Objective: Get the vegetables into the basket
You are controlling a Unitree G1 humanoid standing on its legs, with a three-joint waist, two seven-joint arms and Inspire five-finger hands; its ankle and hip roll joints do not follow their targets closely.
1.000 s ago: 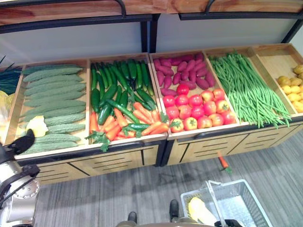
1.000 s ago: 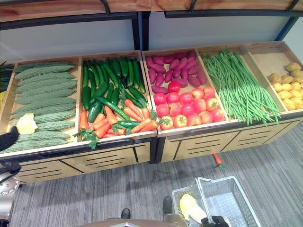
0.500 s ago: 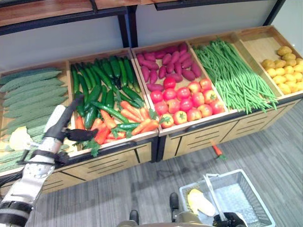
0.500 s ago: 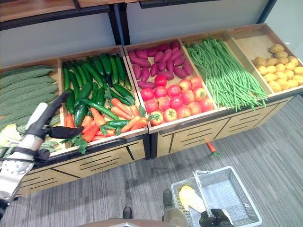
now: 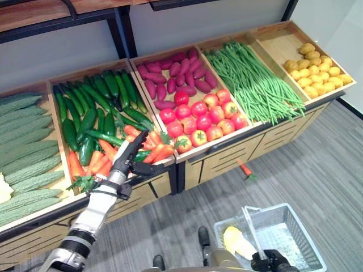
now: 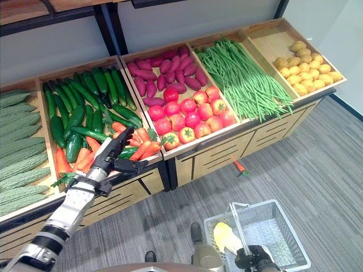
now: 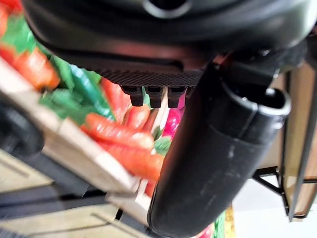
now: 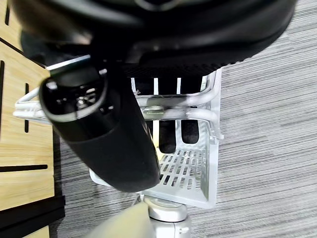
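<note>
Left hand (image 6: 110,157): fingers (image 6: 120,140) straight and spread, thumb out to the side, holding nothing. It is poised over the carrots (image 5: 152,148) at the front edge of the produce bin (image 5: 148,170), fingertips near the pile and pointing toward the shelf.

Right hand (image 8: 106,126): fingers (image 8: 168,134) curled round the basket handle (image 8: 171,113), carrying the basket (image 6: 283,241) low at the robot's right, above the grey floor (image 5: 306,170).

Basket contents: one pale yellow vegetable (image 6: 225,237) lying inside near the robot's side.

Shelf stock, from the robot's left: bitter gourds (image 5: 25,164); cucumbers (image 5: 85,110) behind the carrots in one bin; purple sweet potatoes (image 5: 170,79) behind tomatoes (image 5: 201,116); green beans (image 5: 255,85); potatoes (image 5: 315,59).

Stray item: one carrot on floor (image 5: 245,169) just below the shelf front, between shelf and basket.

Step in hand, as judged: reaching for a carrot. Advice: lower the open hand onto a single carrot lying on top of the pile, fingers on one side and thumb on the other, across its thick middle rather than the leafy end. Close only once it sits between them. Lift straight up to avoid dragging neighbours over the bin's low front lip.
</note>
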